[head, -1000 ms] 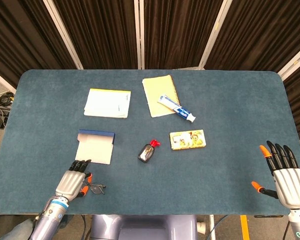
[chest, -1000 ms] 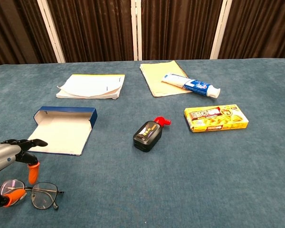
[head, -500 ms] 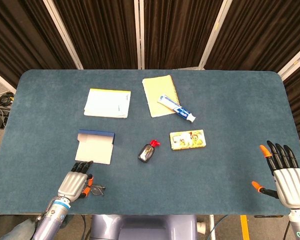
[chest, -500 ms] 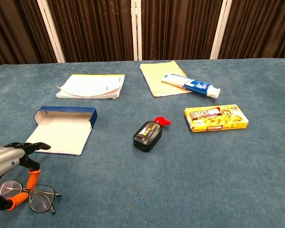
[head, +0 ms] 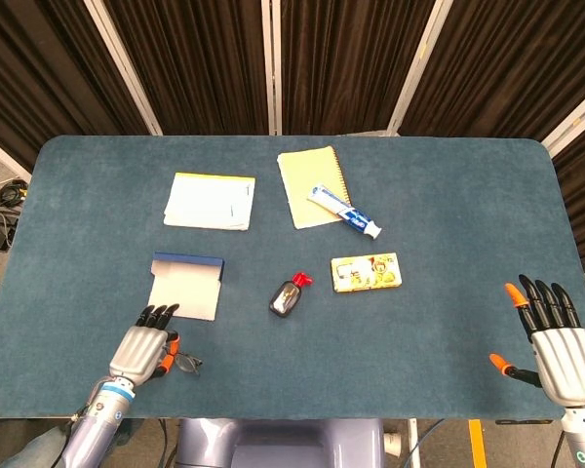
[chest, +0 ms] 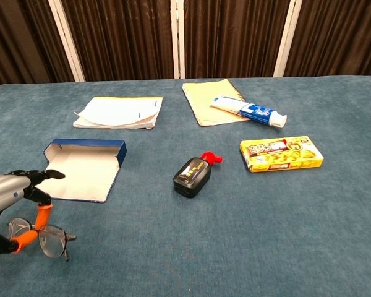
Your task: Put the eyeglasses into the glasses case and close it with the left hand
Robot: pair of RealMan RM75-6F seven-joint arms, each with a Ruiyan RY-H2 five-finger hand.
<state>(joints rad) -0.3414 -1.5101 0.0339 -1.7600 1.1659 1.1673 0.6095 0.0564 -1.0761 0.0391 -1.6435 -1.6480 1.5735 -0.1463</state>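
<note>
Now the eyeglasses point(chest: 42, 238) sit at the near-left edge of the table point(head: 448, 214), pinched at the frame between the orange-tipped fingers point(chest: 43, 215) of the left hand point(chest: 12, 204). Compared with one second ago, the hand and glasses have shifted slightly away from the near edge, and the frame now appears tilted with one side raised off the cloth. We read this as the start of a lift; whether the frame has fully cleared the surface we cannot tell.

The glasses case point(chest: 81, 169) lies just beyond the left hand, open, its white interior facing up and its blue lid wall standing along the far side. It has not moved. The glasses are still outside it, so both placement and closing remain to be done.

Further out we note a black bottle with a red cap point(chest: 193, 173) near the table centre, a yellow box point(chest: 281, 153) to its right, a toothpaste tube point(chest: 247, 111) lying across a yellow notebook point(chest: 211, 101), and a stack of white papers point(chest: 119, 112) beyond the case. None lies between the glasses and the case.

The right hand point(head: 560, 341) is held above the near-right corner, fingers spread, holding nothing.
</note>
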